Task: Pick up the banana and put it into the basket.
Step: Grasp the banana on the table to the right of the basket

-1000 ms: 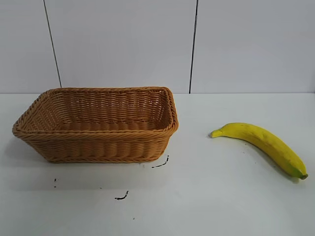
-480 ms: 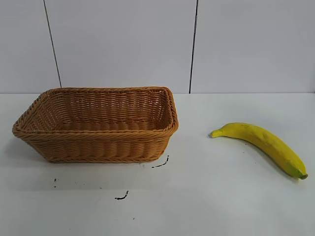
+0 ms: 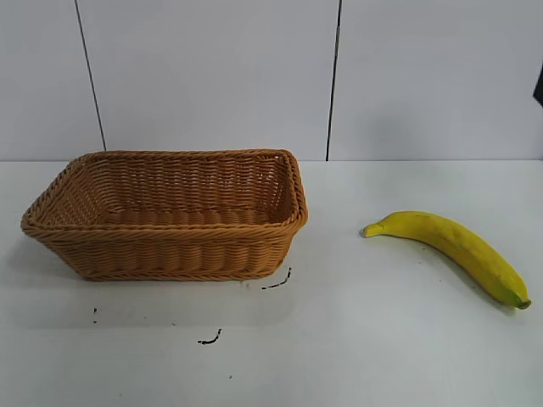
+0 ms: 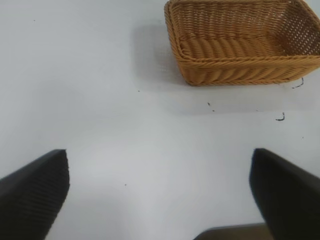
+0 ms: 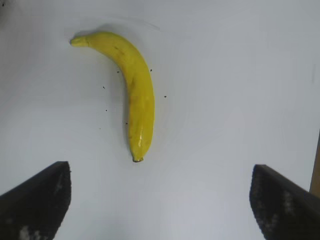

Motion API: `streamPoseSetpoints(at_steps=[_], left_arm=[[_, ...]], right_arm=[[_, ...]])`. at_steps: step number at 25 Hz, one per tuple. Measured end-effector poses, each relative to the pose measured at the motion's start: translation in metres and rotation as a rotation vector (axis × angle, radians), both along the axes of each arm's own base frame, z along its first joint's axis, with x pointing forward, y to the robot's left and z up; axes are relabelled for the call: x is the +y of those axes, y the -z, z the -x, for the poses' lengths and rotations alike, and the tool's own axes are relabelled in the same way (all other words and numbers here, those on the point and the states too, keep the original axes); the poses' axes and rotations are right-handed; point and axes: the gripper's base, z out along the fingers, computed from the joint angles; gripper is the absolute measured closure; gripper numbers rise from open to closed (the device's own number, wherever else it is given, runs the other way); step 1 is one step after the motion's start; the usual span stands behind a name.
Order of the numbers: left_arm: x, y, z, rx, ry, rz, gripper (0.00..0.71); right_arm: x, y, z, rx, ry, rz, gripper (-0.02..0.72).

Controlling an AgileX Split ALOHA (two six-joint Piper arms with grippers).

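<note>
The left gripper (image 4: 159,200) hangs over bare white surface (image 4: 100,100), its two dark fingers spread wide with nothing between them; the basket lies ahead of it, off to one side. In the exterior view the basket (image 3: 165,216) sits on the left part of the surface (image 3: 356,339), upright and with nothing inside, a few small black marks (image 3: 210,339) just in front of it. Well apart to the right, the banana (image 3: 450,250) lies flat on the surface, stem toward the basket. The right gripper (image 5: 160,200) hovers above the banana (image 5: 132,90), fingers wide apart and holding nothing.
</note>
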Motion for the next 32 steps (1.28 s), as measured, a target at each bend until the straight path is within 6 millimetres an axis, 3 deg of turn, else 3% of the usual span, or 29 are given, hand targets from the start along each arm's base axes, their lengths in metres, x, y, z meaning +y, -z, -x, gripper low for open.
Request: streamPoseSetpoints(at_steps=[10,22,32], left_arm=[[0.000,0.000,0.000,0.000,0.000,0.000,0.015],[0.000,0.000,0.000,0.000,0.000,0.000,0.015],[0.000,0.000,0.000,0.000,0.000,0.000,0.015]], right_arm=[[0.007,0.048,-0.030,0.025,-0.018,0.038,0.008],[0.009,0.154,-0.057,0.208,-0.006,0.043,0.008],[0.009,0.176,-0.062,0.215,0.020,0.041,0.008]])
